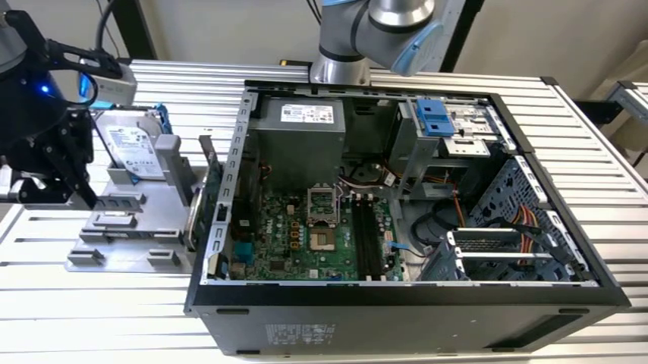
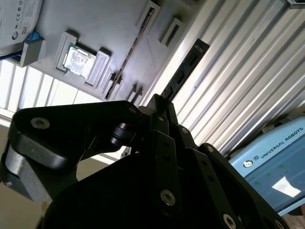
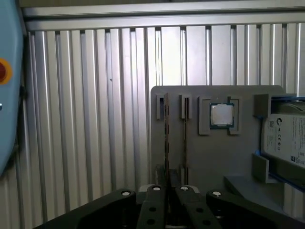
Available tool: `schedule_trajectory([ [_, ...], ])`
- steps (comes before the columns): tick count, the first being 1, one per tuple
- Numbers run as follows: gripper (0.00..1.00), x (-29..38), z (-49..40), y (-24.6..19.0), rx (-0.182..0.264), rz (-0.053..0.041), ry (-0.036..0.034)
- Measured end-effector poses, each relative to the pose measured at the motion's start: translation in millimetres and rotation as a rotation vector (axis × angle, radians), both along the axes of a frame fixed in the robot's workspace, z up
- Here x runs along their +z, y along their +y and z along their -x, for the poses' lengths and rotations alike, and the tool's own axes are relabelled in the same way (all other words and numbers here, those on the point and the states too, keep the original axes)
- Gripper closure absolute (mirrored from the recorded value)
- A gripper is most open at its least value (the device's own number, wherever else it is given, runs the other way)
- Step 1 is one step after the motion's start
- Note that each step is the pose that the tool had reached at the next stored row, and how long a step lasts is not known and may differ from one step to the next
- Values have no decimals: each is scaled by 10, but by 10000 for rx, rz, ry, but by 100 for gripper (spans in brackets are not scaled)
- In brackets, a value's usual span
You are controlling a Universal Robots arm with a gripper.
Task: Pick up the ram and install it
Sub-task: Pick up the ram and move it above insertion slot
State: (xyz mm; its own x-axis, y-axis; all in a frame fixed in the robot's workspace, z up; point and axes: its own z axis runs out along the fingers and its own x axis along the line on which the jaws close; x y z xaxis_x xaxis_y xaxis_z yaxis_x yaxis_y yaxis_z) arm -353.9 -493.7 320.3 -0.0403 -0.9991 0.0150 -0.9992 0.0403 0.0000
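Note:
My gripper is shut on the ram, a thin dark stick that I see edge-on, reaching out from between the black fingers. In the first wrist view the ram stands in line with the gripper, over the edge of the grey holder tray. In the exterior view the gripper hangs at the far left, beside the tray and well away from the open computer case. The motherboard's long black memory slots lie inside the case.
The tray carries a hard drive, a small square silver CPU chip and an upright green expansion card. A second thin strip lies in a tray slot. A blue-grey pendant rests on the ribbed metal table.

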Motion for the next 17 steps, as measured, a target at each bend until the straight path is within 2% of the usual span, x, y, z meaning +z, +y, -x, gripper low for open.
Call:
schedule_trajectory([
  [17,100,98,0,0,0,1,0],
])
